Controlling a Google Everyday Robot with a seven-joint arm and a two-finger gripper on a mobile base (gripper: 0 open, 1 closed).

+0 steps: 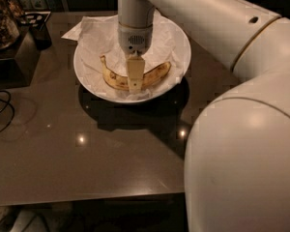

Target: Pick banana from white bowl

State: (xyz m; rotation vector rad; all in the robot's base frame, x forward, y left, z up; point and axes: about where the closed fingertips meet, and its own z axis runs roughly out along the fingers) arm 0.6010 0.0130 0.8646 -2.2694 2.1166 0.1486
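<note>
The banana [114, 79], yellow with brown spots, lies curved in the white bowl [181, 57] on crumpled white paper, its stem end pointing to the upper left. The bowl stands at the back of the dark table. My gripper [135, 86] hangs straight down from the white arm over the middle of the banana, and its tip is down at the fruit and covers its centre. Both ends of the banana show on either side of the gripper.
The dark table [87, 149] has its front edge low in view. A black cup [40, 33] and a tray of items [2, 18] stand at the back left. A cable [0, 108] lies at the left edge. My arm's large white body fills the right side.
</note>
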